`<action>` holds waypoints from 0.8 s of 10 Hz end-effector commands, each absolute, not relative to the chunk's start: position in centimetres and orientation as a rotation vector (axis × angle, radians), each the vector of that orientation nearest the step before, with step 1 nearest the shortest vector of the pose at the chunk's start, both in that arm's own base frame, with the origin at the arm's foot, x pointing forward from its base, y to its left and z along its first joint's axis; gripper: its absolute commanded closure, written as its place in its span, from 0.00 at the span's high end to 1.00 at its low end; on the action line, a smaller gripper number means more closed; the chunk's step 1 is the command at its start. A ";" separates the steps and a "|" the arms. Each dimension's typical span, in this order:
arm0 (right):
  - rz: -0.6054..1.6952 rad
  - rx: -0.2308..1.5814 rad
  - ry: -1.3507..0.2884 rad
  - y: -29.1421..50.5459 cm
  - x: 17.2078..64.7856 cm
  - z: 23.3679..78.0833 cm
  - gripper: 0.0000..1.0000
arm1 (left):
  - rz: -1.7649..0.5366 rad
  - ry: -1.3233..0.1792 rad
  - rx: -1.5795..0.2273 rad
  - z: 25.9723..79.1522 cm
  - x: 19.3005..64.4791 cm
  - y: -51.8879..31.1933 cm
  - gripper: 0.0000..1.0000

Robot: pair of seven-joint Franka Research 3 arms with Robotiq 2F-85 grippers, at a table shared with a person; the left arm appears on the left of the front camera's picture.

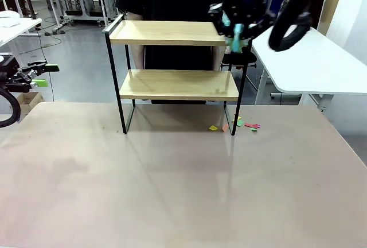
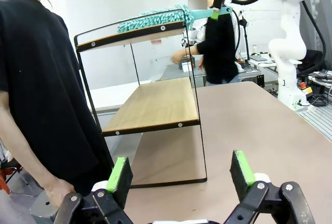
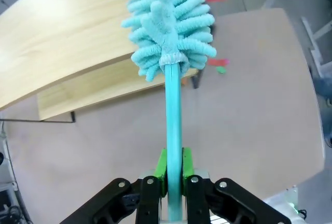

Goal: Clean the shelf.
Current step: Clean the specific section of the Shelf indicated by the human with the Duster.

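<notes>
Front view: the shelf (image 1: 172,58) stands at the table's (image 1: 172,190) far middle, its 2 boards bare. The right gripper (image 1: 232,40) hangs at the shelf's top right corner with a teal duster (image 1: 236,32). Coloured paper scraps (image 1: 241,124) lie on the table by the shelf's right foot. The left gripper (image 1: 41,74) sits at the left edge, well apart from the shelf.

Left wrist view: the left gripper's (image 2: 181,177) 2 fingers stand wide apart with nothing between them. The shelf (image 2: 155,105) stands ahead, the duster's (image 2: 150,19) fluffy head lying along its top board. A person (image 2: 36,79) stands beside it.

Right wrist view: the right gripper (image 3: 174,175) is clamped on the duster's handle. Its head (image 3: 168,22) rests at the top board's (image 3: 62,37) edge.
</notes>
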State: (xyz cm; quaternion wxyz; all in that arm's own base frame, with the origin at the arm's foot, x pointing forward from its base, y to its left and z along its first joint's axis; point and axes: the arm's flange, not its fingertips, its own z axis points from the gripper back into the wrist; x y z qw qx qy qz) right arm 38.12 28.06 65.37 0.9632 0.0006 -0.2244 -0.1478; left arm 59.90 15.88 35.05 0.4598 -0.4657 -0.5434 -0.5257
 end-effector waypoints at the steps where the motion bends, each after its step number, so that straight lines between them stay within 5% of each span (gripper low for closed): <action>1: -0.310 -0.035 -0.478 25.1 36.5 66.5 0.13 | -1.310 -1.340 -1.141 35.3 59.8 15.9 1.00; 8: -0.289 -0.021 -0.491 26.0 36.8 67.1 0.13 | -1.310 -1.340 -1.141 35.3 59.8 15.9 1.00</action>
